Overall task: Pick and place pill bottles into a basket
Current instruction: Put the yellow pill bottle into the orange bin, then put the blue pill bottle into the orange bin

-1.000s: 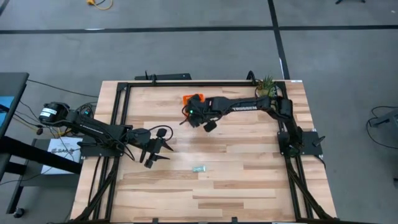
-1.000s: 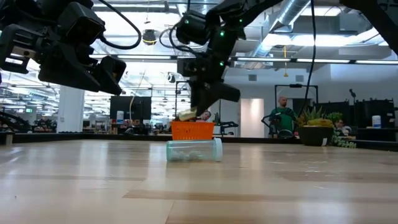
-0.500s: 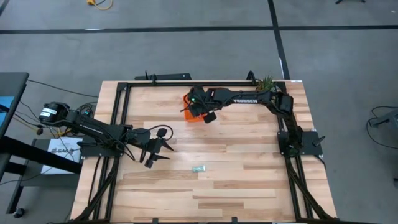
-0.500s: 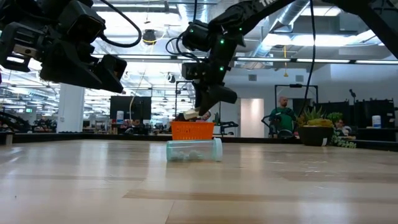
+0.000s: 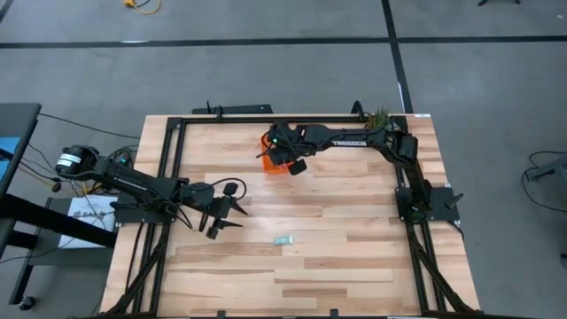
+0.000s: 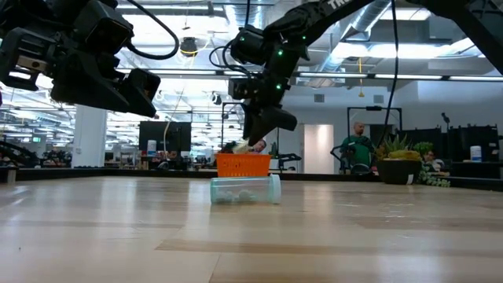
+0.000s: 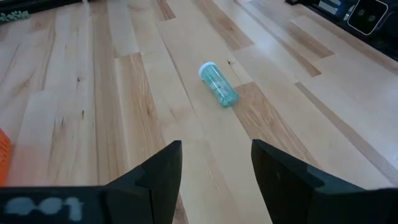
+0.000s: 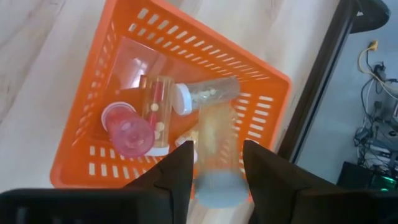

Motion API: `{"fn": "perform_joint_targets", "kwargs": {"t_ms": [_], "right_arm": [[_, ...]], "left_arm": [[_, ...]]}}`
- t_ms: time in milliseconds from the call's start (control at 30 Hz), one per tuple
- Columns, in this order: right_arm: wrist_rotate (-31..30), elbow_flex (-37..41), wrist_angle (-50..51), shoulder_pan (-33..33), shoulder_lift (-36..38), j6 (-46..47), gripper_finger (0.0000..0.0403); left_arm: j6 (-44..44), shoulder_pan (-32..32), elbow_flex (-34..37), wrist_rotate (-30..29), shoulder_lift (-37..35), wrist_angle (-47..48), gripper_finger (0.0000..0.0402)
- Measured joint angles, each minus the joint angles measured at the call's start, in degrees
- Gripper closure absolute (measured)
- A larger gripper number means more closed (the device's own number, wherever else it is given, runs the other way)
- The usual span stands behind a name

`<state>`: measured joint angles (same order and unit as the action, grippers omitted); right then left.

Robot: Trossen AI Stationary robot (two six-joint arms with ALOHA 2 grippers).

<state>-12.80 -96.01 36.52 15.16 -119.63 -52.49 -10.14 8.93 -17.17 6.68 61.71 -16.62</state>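
Note:
My right gripper (image 5: pixel 285 159) hangs over the orange basket (image 5: pixel 267 165), opening to let go of a yellowish pill bottle (image 8: pixel 215 140) with a white cap. The basket (image 8: pixel 261 93) stands at the table's far middle. In it lie a pink bottle (image 8: pixel 127 132), a yellowish bottle (image 8: pixel 157 106) and a clear bottle (image 8: pixel 208 92). A pale teal bottle (image 5: pixel 283 240) lies on its side on the table nearer the front; it also shows in the left wrist view (image 7: pixel 219 84). My left gripper (image 5: pixel 227 218) is open and empty, to the left of that bottle. My right gripper is letting go of the yellowish bottle's round sides (image 8: pixel 205 158) between its two fingers, toward the capped end (image 8: pixel 217 190). The fingers come from above, pointing down. The bottle is coming loose over the basket, tilted, with one end (image 6: pixel 239 146) sticking out beside the fingers.
A small potted plant (image 5: pixel 379 118) stands at the table's far right corner. A black frame (image 5: pixel 266 119) runs round the table's edges. A person (image 6: pixel 357 149) stands in the room beyond. Bare wood lies between the basket and the teal bottle.
My right gripper has carried the yellowish bottle toward the table's far edge, over the basket. It has kept almost still for the last half second. The bottle is now leaving its fingers.

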Motion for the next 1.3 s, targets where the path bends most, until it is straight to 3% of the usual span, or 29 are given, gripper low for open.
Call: {"fn": "perform_joint_targets", "kwargs": {"t_ms": [467,833,900,1033,1300], "right_arm": [[-0.8,0.0,0.0,-0.1,0.0,1.9,0.0232],[0.6,-8.6,15.4,-1.0,-0.1,16.1,0.0232],[5.1,-10.2,20.2,-0.4,-0.1,19.1,0.0232],[19.7,-11.9,27.3,1.4,-0.1,22.8,0.0232],[44.5,-12.0,33.0,5.9,-0.1,29.0,0.0232]], "left_arm": [[0.0,0.0,0.0,0.0,0.0,0.0,0.0218],[0.0,0.0,0.0,0.3,0.0,-0.5,0.0218],[-0.2,0.0,0.0,0.4,0.0,-2.0,0.0218],[-2.4,0.0,0.0,0.1,0.2,-6.8,0.0218],[-3.2,0.0,0.0,-4.6,2.8,-14.2,0.0218]]}}
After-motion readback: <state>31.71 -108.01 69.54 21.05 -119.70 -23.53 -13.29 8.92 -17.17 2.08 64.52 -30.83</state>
